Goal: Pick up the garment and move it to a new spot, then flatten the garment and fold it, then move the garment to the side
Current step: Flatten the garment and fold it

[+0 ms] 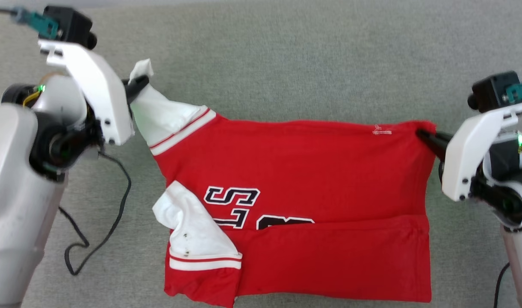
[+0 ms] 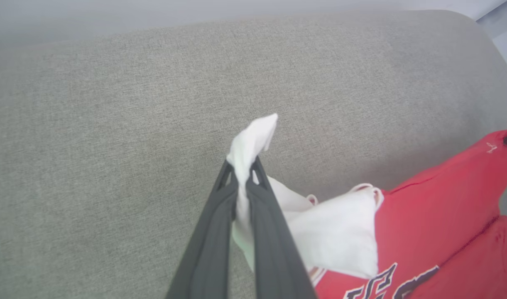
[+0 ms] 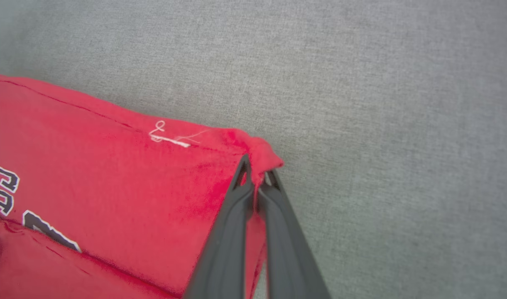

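Grey cushion (image 1: 286, 51) bears the garment (image 1: 308, 162), partly folded. My left gripper (image 2: 241, 166) clamps its white sleeve (image 2: 340, 232), my right gripper (image 3: 258, 170) 1 red corner (image 3: 261, 151); uneven pulling could slip the small sleeve bite and skew the fold.

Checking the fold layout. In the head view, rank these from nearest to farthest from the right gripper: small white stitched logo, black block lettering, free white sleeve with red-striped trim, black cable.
From the right gripper:
1. Small white stitched logo, just left of it.
2. Black block lettering, mid-chest.
3. Free white sleeve, lower left.
4. Black cable, far left.
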{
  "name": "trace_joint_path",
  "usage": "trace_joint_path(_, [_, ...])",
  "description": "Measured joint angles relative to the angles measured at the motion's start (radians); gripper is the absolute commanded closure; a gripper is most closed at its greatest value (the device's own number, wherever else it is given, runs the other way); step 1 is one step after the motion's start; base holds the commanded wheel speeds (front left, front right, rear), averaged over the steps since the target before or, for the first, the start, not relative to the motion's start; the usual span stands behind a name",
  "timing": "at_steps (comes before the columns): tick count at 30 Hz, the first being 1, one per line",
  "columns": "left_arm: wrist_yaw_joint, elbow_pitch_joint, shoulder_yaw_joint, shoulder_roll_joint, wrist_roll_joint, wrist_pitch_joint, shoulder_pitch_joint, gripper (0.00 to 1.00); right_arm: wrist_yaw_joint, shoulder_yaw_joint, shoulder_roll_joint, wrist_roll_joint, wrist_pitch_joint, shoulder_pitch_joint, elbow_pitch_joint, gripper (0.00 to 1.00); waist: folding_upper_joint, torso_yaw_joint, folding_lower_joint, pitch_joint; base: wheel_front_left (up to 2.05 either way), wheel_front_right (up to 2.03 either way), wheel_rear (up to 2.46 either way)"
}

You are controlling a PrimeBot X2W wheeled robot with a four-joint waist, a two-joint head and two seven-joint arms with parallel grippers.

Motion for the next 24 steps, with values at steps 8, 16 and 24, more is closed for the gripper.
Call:
trace_joint_path(8, [0.070, -0.152, 0.095, 0.044, -0.049, -0.148, 0.307, 1.00, 0.000, -0.066, 0.010, -0.011, -0.050, 0.203, -0.067, 1.00, 0.0000, 0.026, 0.0000, -0.108, 0.00, 0.00, 0.00])
trace_joint_path(16, [0.155, -0.289, 0.165, 0.036, -0.106, -0.267, 0.669, 1.00, 0.001, -0.122, 0.049, -0.007, -0.158, 0.389, -0.061, 1.00, 0.0000, 0.032, -0.0001, -0.182, 0.00, 0.00, 0.00])
trace_joint_path(24, [0.174, -0.285, 0.158, -0.041, -0.155, -0.327, 0.844, 0.00, 0.001, -0.137, 0.092, 0.010, -0.236, 0.510, 0.027, 0.00, 0.0000, 0.026, -0.0002, -0.215, 0.00, 0.00, 0.00])
